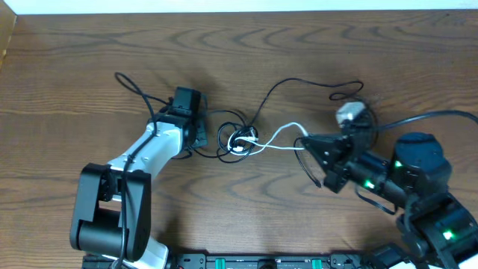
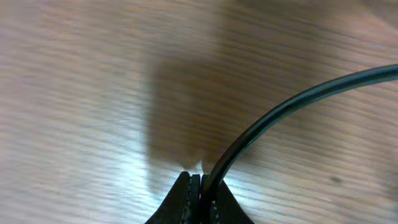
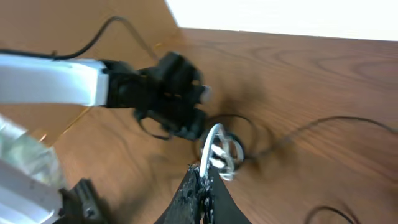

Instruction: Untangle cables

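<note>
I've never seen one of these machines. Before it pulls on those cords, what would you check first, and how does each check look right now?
1. Grip of the left hand on a black cable: ok, shut on it.
2. Grip of the right hand on the white cable: ok, shut on it.
3. The tangle lies between both hands on the table: ok.
4. White cable free of the tangle: not ok, it runs into it.
5. Held black cable is free of the tangle: cannot tell.
</note>
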Robot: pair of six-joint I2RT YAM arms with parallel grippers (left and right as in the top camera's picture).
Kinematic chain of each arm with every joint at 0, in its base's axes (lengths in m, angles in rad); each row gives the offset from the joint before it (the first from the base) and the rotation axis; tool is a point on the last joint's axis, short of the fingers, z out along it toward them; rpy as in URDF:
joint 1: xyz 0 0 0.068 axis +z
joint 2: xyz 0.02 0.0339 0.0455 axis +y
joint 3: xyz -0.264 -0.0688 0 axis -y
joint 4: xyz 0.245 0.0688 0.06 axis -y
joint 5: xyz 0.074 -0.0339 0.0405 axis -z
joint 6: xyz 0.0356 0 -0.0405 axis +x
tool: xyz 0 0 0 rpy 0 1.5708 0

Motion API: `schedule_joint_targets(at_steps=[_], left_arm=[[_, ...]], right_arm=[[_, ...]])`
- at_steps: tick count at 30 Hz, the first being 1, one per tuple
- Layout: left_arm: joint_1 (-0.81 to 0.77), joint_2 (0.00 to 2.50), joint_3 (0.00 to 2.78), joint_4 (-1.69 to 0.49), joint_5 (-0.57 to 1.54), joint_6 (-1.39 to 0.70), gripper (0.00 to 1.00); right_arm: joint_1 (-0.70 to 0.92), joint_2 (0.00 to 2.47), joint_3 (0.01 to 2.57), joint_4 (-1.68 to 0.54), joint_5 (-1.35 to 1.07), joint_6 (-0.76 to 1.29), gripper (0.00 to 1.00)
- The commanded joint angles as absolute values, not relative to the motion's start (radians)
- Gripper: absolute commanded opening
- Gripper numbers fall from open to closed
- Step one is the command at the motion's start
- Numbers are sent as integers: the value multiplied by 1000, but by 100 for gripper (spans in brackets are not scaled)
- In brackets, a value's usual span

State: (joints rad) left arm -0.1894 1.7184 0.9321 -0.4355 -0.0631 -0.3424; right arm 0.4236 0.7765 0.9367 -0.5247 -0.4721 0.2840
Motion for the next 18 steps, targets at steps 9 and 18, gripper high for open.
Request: schedule_joint_targets(at_steps=[9,18], left_arm=[[20,1698,953,-476,3,-425,8],[91,1699,948,-485,68,-425,8]], right_arm=[[199,668,948,-672,-393,371,1],[118,667,948,-854,-150,374,1]])
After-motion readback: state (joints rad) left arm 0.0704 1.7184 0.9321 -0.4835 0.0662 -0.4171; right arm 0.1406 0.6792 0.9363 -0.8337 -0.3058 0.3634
